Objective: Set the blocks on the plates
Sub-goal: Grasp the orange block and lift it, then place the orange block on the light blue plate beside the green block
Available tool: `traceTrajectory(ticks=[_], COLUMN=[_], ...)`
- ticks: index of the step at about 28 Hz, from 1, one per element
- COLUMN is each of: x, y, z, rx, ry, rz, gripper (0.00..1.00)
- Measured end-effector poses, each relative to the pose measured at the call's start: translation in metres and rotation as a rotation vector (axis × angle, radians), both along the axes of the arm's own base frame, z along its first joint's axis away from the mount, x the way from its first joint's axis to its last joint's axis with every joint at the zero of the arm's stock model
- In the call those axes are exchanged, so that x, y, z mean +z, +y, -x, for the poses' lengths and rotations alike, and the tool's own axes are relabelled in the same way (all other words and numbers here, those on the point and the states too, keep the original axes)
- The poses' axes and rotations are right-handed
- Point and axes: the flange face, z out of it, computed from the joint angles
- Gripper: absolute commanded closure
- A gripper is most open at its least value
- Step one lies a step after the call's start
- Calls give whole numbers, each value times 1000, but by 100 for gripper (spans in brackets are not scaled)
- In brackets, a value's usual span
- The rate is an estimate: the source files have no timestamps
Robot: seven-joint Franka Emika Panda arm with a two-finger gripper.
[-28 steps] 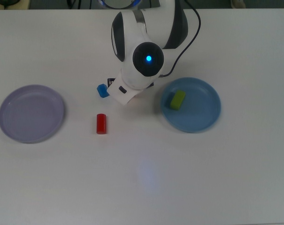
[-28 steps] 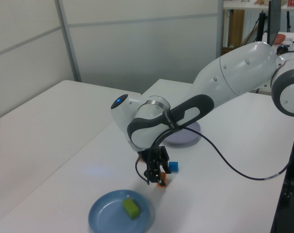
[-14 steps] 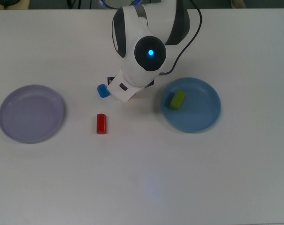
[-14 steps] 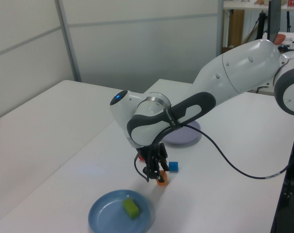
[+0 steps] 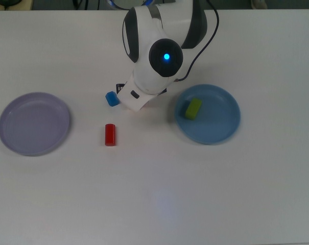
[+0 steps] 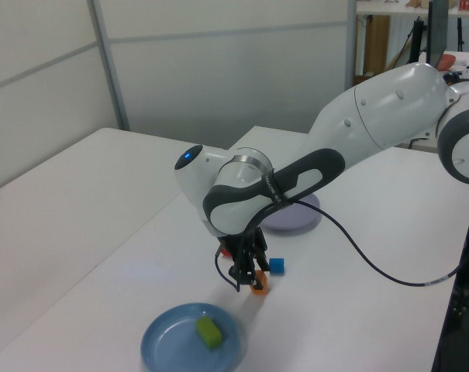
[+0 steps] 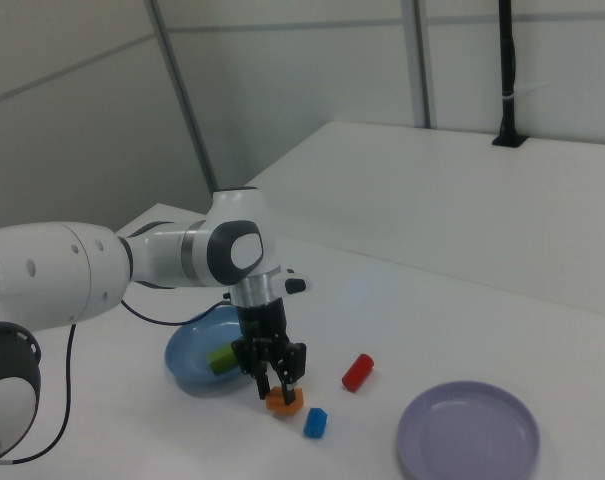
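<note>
While no label or writing is readable anywhere, we see the gripper (image 7: 277,388) low in the right view's centre, its fingers pinching the orange block (image 7: 283,401). We find the lime-green block (image 5: 193,108) on the blue plate (image 5: 223,127), the blue block (image 5: 112,98) and red cylinder (image 5: 110,135) centre-left in the top view, and the lavender plate (image 5: 21,138) at far left.

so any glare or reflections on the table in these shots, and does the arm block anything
Top view: a faint bluish reflection on the table, and the arm hides the orange block. Left view: a similar pale sheen left of the arm. Right view: the orange block shows under the end effector.
</note>
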Motion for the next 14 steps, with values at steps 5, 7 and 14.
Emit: traceTrajectory(ticks=[5, 7, 14], x=[11, 22, 58], y=[9, 21, 94], z=[0, -1, 6], rx=[13, 29, 71], ry=[-20, -39, -118], rz=[-4, -7, -5], gripper=[57, 57, 57])
